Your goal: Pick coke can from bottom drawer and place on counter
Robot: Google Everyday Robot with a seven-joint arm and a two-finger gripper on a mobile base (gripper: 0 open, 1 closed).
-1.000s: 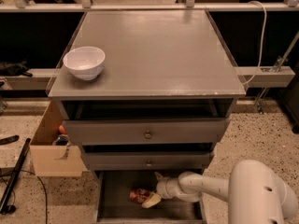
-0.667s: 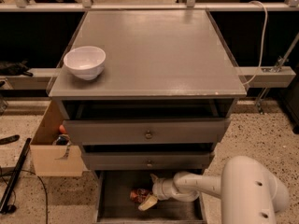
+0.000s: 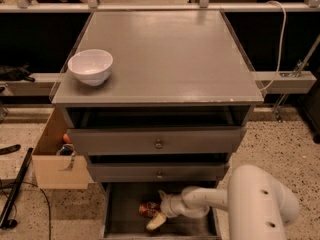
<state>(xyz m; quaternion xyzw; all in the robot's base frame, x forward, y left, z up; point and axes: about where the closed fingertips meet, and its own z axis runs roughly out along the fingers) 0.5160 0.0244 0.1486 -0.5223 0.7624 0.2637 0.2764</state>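
Note:
The bottom drawer (image 3: 125,219) is pulled open at the foot of the cabinet. The coke can (image 3: 148,209), red-orange, lies on its grey floor near the middle. My gripper (image 3: 156,210) reaches into the drawer from the right on a white arm and sits around the can: one pale finger (image 3: 156,221) lies in front of it, another shows behind it. The counter (image 3: 165,54) spreads flat and grey above the drawers.
A white bowl (image 3: 90,66) stands on the counter's left front part. Two upper grey drawers (image 3: 157,143) with round knobs sit just above my arm. A cardboard box (image 3: 57,159) stands on the floor left of the cabinet. Black poles lie at far left.
My arm has pushed further left into the drawer and the gripper has come up against the can. The can, bowl and drawers have stayed put.

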